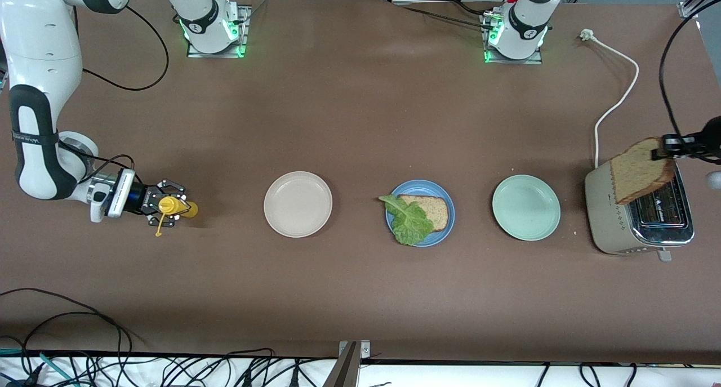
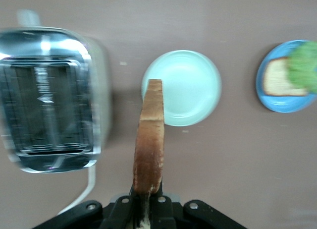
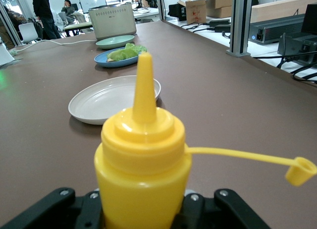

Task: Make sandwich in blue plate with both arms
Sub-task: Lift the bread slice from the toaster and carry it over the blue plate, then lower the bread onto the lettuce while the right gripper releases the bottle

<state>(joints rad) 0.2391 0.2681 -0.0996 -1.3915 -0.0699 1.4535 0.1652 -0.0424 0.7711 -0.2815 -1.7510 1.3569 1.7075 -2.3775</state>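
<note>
The blue plate (image 1: 443, 232) lies mid-table between two other plates. On it is one slice of brown bread (image 1: 435, 211) with a green lettuce leaf (image 1: 408, 221) over its end toward the right arm. My left gripper (image 1: 667, 147) is shut on a second bread slice (image 1: 639, 170) and holds it on edge over the toaster (image 1: 617, 229). The left wrist view shows that slice (image 2: 150, 135) clamped in the left gripper (image 2: 146, 209). Low at the right arm's end of the table, my right gripper (image 1: 163, 207) is shut on a yellow squeeze bottle (image 1: 176, 207), its cap hanging open.
An off-white plate (image 1: 298, 204) lies beside the blue plate toward the right arm's end. A mint-green plate (image 1: 526, 207) lies toward the left arm's end, next to the toaster. The toaster's white cord (image 1: 617, 102) runs toward the left arm's base. Cables lie along the table's near edge.
</note>
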